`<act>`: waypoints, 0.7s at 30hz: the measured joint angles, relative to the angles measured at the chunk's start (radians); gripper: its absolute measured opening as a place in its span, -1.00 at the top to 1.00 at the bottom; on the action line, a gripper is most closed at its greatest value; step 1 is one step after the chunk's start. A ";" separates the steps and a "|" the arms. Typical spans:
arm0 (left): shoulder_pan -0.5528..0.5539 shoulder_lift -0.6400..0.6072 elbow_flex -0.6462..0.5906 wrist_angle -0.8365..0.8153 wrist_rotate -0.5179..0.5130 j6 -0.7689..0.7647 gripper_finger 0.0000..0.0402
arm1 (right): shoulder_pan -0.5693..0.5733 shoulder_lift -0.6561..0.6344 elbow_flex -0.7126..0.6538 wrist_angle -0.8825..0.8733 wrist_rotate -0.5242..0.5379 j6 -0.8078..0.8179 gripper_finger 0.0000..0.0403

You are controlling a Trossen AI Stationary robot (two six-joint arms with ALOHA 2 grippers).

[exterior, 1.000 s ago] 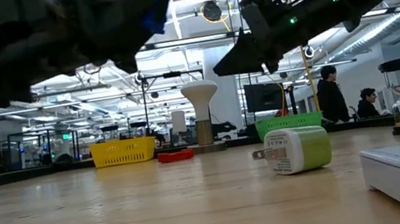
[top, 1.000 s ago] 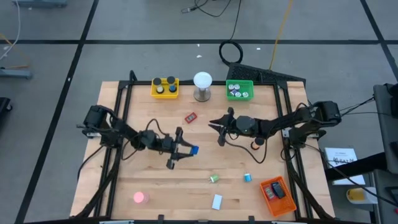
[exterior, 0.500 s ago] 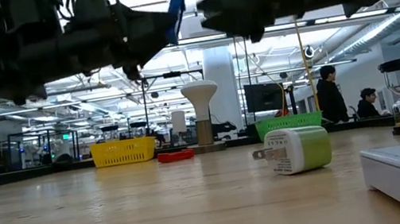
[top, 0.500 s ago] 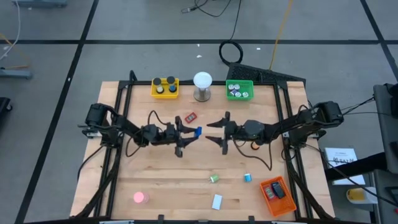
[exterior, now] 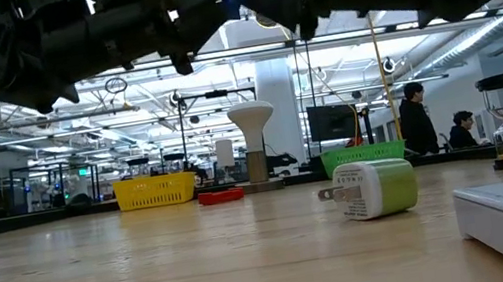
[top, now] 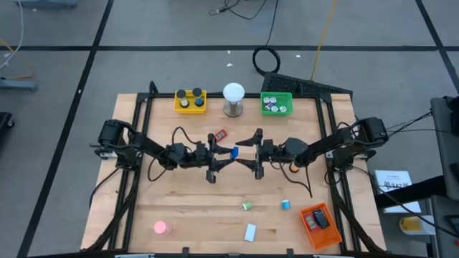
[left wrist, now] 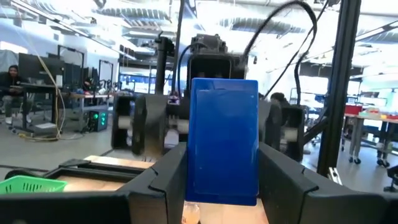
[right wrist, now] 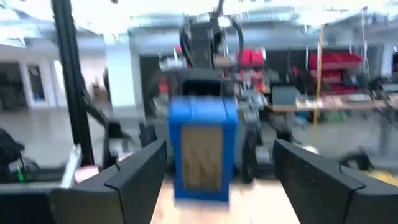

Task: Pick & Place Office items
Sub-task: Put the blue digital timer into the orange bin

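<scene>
Above the middle of the table, a blue block (top: 234,152) is held in my left gripper (top: 226,153), which reaches in level from the left and is shut on it. My right gripper (top: 252,152) faces it from the right, level and open. In the right wrist view its two fingers stand on either side of the block (right wrist: 202,149) with a gap on each side. Other office items lie on the table: a red one (top: 219,135), a green one (top: 247,206), a small blue one (top: 285,205), a white block (top: 250,232) and a pink disc (top: 161,228). My left gripper pinches the blue block by its two long sides, at one end (left wrist: 194,183), between its two fingers. The fingers come in level from the table's left. The block is lifted well clear of the table, and most of it stands free past the fingers, toward the right gripper.
A yellow tray (top: 190,101), a white ball on a stand (top: 233,99) and a green tray (top: 276,104) line the far edge. An orange tray (top: 319,225) sits at the near right corner. Dark frame rails run along the table's left and right sides.
My left gripper has carried the blue block up and toward the far edge and the right, turning level. My right gripper has opened wide, turned level and closed in from the right until its fingers flank the block.
</scene>
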 joint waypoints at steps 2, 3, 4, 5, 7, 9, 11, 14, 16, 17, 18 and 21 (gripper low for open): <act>0.000 0.000 0.000 -0.005 -0.011 0.002 0.22 | 0.000 0.018 0.009 0.049 -0.029 0.005 -0.42; 0.000 0.000 0.000 -0.006 -0.016 0.001 0.22 | 0.000 0.025 0.010 0.060 -0.030 0.012 -0.42; 0.000 0.000 0.000 -0.005 -0.019 0.001 0.22 | 0.001 0.034 0.016 0.065 -0.032 0.022 -0.41; 0.000 0.000 0.000 -0.005 -0.021 0.000 0.21 | 0.001 0.045 0.025 0.069 -0.031 0.029 -0.41; 0.000 0.000 0.000 -0.006 -0.022 0.000 0.19 | -0.002 0.056 0.033 0.072 -0.027 0.038 -0.40; 0.000 0.000 0.000 -0.005 -0.022 0.002 0.20 | -0.007 0.070 0.053 0.076 -0.028 0.042 -0.38; 0.000 0.000 0.000 -0.006 -0.022 0.002 0.21 | -0.007 0.085 0.067 0.076 -0.028 0.042 -0.36; 0.000 0.000 0.000 -0.010 -0.022 0.002 0.21 | -0.007 0.085 0.079 0.072 -0.029 0.039 -0.29; 0.000 0.000 0.000 -0.015 -0.022 0.003 0.20 | -0.007 0.083 0.083 0.081 -0.029 0.026 -0.22; 0.000 0.000 0.000 -0.015 -0.022 0.003 0.19 | -0.007 0.083 0.083 0.078 -0.029 0.022 -0.16; 0.000 0.000 0.000 -0.015 -0.023 0.003 0.18 | -0.006 0.085 0.082 0.077 -0.029 0.020 -0.11; 0.000 0.000 0.001 -0.020 -0.039 0.005 0.17 | -0.001 0.084 0.081 0.096 -0.026 0.018 0.09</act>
